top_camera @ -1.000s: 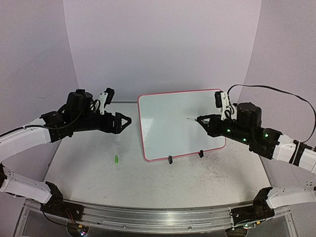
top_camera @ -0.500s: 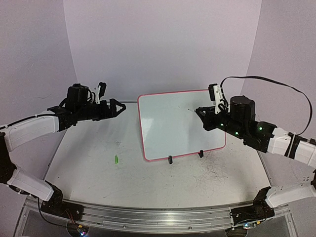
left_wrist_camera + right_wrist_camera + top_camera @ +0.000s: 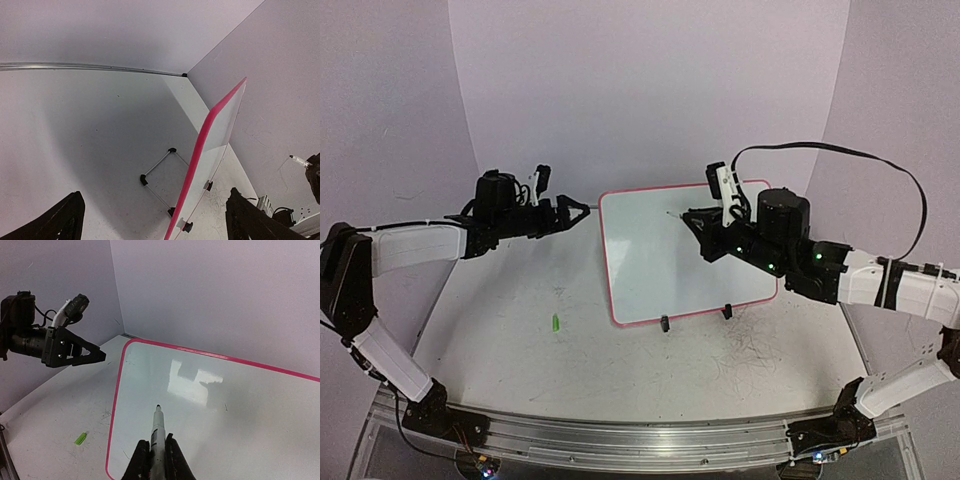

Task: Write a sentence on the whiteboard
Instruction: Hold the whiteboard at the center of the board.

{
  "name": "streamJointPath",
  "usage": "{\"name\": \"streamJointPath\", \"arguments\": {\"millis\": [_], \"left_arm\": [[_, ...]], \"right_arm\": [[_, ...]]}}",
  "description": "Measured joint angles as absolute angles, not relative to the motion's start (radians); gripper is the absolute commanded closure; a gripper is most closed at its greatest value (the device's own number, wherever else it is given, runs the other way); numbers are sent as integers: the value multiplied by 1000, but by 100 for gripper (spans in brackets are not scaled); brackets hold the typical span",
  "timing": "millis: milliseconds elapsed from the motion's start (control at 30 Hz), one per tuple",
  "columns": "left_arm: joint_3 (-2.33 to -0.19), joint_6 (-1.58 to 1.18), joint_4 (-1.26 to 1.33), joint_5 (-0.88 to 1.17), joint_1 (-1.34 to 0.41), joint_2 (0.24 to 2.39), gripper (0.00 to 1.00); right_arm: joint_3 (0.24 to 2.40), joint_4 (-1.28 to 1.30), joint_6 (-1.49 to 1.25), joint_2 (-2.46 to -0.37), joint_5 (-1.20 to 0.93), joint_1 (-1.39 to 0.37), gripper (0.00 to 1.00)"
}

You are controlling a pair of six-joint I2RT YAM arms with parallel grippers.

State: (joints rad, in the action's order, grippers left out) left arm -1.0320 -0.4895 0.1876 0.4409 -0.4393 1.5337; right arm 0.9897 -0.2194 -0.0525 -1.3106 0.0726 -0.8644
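The whiteboard (image 3: pixel 660 275) stands tilted on two black clip feet, with a pink rim. No green sentence shows on it; its face looks blank. My right gripper (image 3: pixel 698 222) is shut on a white marker (image 3: pixel 678 215), whose tip hovers near the board's upper middle. In the right wrist view the marker (image 3: pixel 158 432) points from the gripper (image 3: pixel 157 446) at the board (image 3: pixel 240 435). My left gripper (image 3: pixel 578 211) is open and empty, just left of the board's top left corner. In the left wrist view the board's rim (image 3: pixel 202 150) shows edge-on between the open gripper's (image 3: pixel 156 192) fingers.
A small green marker cap (image 3: pixel 554 323) lies on the table left of the board; it also shows in the right wrist view (image 3: pixel 80 438). A wire stand (image 3: pixel 157 172) props the board from behind. Purple walls close in the back and sides.
My right gripper has carried the marker left and up across the board, from its right side to its upper middle. My left gripper has risen and moved toward the board's top left corner.
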Motion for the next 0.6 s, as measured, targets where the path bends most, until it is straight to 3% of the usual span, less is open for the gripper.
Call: {"name": "streamJointPath", "arguments": {"millis": [200, 600], "left_arm": [[-1065, -481, 219, 490, -439, 1597, 8], [-1070, -458, 253, 573, -438, 1626, 8]], "right_arm": [[989, -285, -45, -1353, 104, -905, 100], [1021, -363, -9, -1506, 150, -974, 100]]}}
